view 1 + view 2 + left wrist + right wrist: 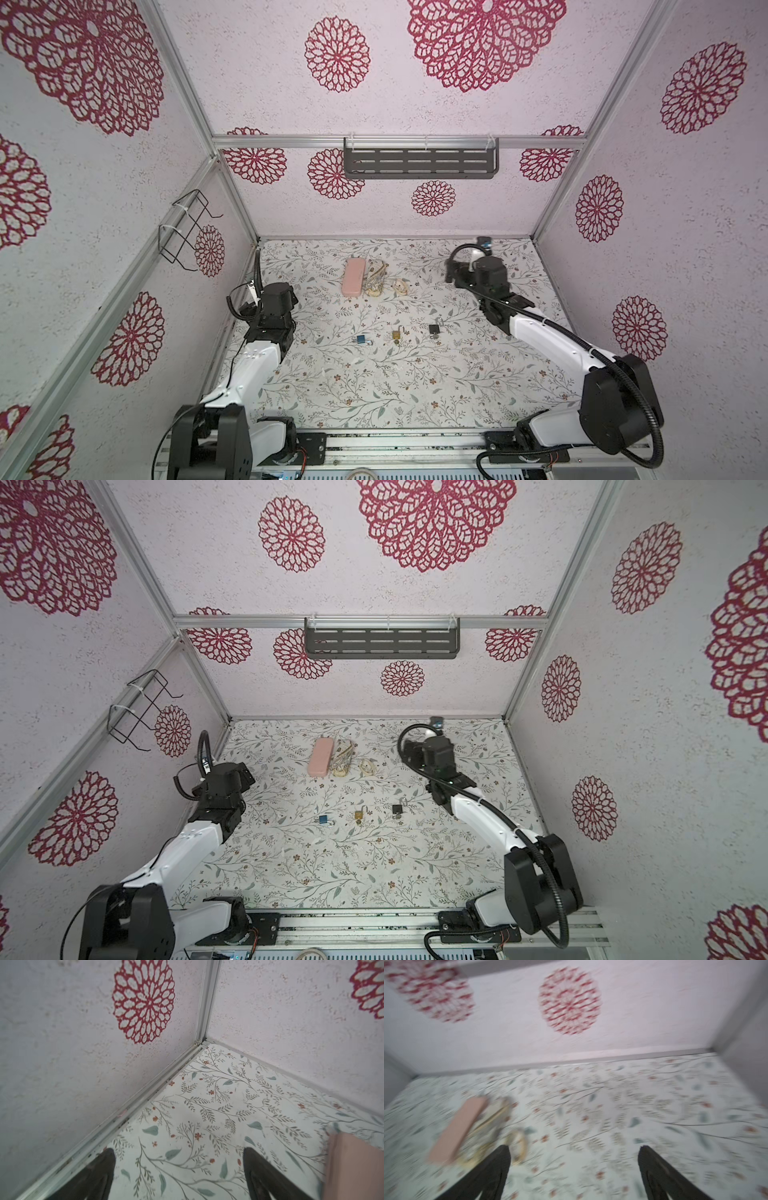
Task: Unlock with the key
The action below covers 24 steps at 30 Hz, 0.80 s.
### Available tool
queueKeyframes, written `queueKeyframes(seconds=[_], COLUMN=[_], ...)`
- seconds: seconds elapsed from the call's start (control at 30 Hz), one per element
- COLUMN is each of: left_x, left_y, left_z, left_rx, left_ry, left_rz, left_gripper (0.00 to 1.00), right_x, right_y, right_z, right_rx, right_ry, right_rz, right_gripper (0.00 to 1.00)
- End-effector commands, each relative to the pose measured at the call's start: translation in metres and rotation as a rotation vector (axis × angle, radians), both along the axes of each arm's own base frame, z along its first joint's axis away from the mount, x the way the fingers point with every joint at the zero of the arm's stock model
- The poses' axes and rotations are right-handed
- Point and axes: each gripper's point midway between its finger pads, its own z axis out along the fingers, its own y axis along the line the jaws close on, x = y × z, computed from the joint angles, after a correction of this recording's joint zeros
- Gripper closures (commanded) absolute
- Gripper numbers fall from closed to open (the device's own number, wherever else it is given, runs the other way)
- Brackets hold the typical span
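Note:
Three small padlocks lie in a row mid-table in both top views: a blue one [361,339], a brass one [397,333] and a black one [434,330]. Small silver bits lie against each lock; I cannot tell which is the key. My left gripper [178,1150] is open and empty, raised over the table near the back left corner, well left of the locks. My right gripper [574,1147] is also open and empty, raised at the back right and facing the back wall. Neither wrist view shows the locks, and the right wrist view is blurred.
A pink case [354,277] lies at the back centre, with a clear pouch [376,277] and a small pale ring-shaped item [400,286] beside it. A grey shelf [419,160] hangs on the back wall. A wire rack [187,228] hangs on the left wall.

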Motion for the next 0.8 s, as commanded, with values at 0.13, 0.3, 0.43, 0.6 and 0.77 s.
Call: queueKeyframes(seconds=[0.13, 0.3, 0.43, 0.6, 0.77], left_x=[0.031, 0.034, 0.028, 0.034, 0.034], left_y=[-0.019, 0.000, 0.001, -0.004, -0.001], left_z=[-0.016, -0.032, -0.028, -0.032, -0.034], left_rx=[0.173, 0.081, 0.097, 0.087, 0.064], left_ry=[-0.154, -0.151, -0.186, -0.147, -0.147], left_rz=[-0.227, -0.210, -0.195, -0.224, -0.239], left_gripper=[0.03, 0.03, 0.02, 0.02, 0.03], right_x=[-0.049, -0.053, -0.046, -0.051, -0.053], right_y=[-0.157, -0.129, -0.100, -0.104, -0.102], right_z=[-0.083, -0.100, -0.107, -0.111, -0.109], right_rx=[-0.115, -0.018, -0.123, -0.150, -0.162], right_ry=[0.016, -0.120, -0.121, -0.133, -0.147], right_rz=[-0.368, -0.135, -0.048, -0.108, -0.110], right_gripper=[0.01, 0.01, 0.01, 0.01, 0.01])
